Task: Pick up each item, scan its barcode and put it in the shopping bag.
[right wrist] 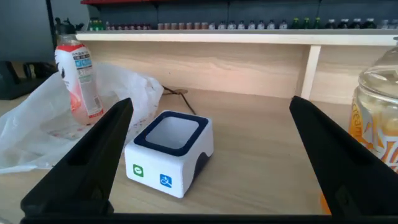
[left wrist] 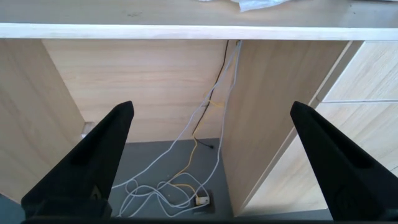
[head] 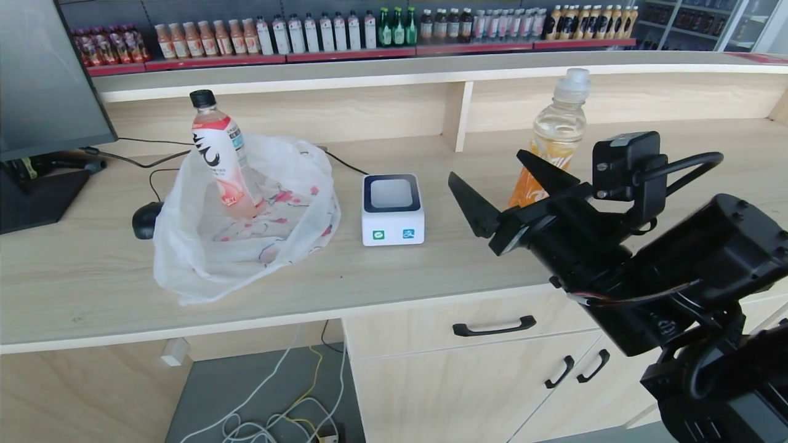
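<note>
Bag first: a white plastic shopping bag [head: 184, 258] with a red print sits slumped open on the left half of the counter [head: 431, 271]. One pink drink bottle [head: 225, 160] with a black cap stands inside it, tilted slightly towards the back. Just beside the bag, near the counter's middle, is the white payment scanner [head: 393, 209] with its dark-framed window facing up. An orange drink bottle [head: 554, 141] with a pale cap stands upright on the right half of the counter, towards the back.

The right gripper [head: 486, 166] hangs over the counter between the scanner and the orange bottle. Its black fingers are spread wide with nothing between them, and the bottle lies outside them, just off to one side. The left gripper [left wrist: 212, 106] is in front of the counter's front edge, also spread wide and empty, facing the recess where loose cables [left wrist: 186, 180] lie on the floor.
</note>
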